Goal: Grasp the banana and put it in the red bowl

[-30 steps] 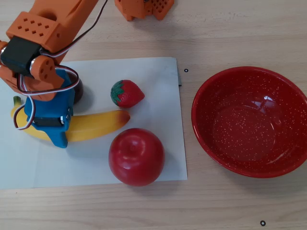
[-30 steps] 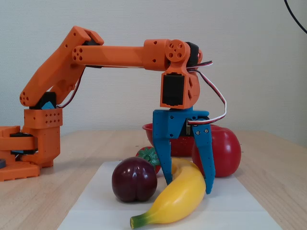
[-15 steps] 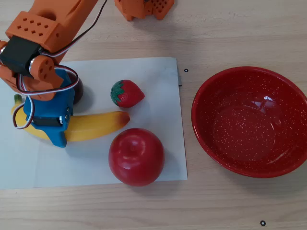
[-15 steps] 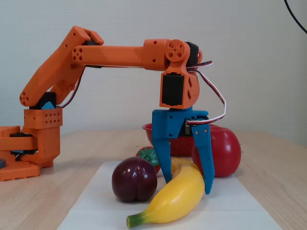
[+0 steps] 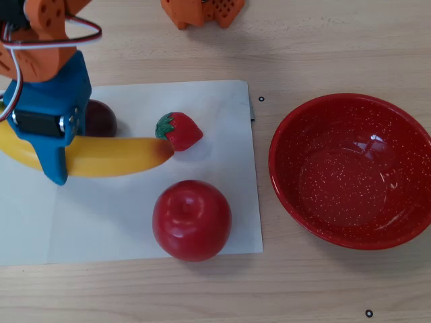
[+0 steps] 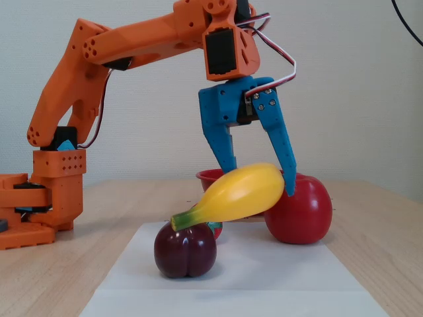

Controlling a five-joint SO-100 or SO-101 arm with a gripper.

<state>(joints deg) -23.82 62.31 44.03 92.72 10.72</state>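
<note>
Since the earlier frame the banana [image 6: 241,193] is lifted clear of the paper [image 5: 121,222], clamped between the gripper [image 6: 261,181] jaws above the plum [image 6: 185,249]. The carry is judged underway; next, a sweep over the apple [image 5: 192,219] to the bowl [image 5: 350,171] is called for.

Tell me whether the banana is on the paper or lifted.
Lifted: the gripper holds the banana clear above the paper.

No text, label, brand, number or sign can be read in either view; the arm, the fruit, the bowl, the paper sheet and the tabletop all appear unmarked.
</note>
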